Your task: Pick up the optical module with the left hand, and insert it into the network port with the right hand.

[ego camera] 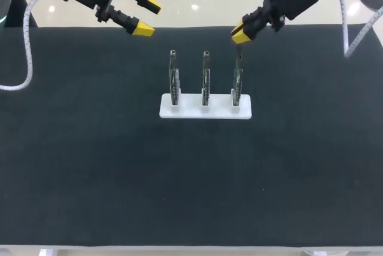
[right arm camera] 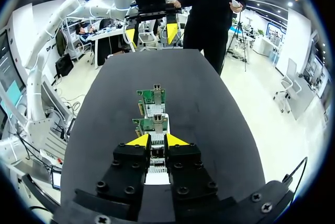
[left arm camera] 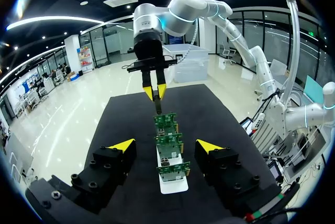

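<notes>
surface: black-covered table (ego camera: 90, 178) | lying on it: one white holder base (ego camera: 189, 112), near the middle

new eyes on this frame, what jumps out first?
Three circuit boards stand upright in a row in a white holder at the middle of the black mat. The right gripper hangs just above the end board on its own side. The left gripper is open over the back edge of the mat, left of centre.
</notes>
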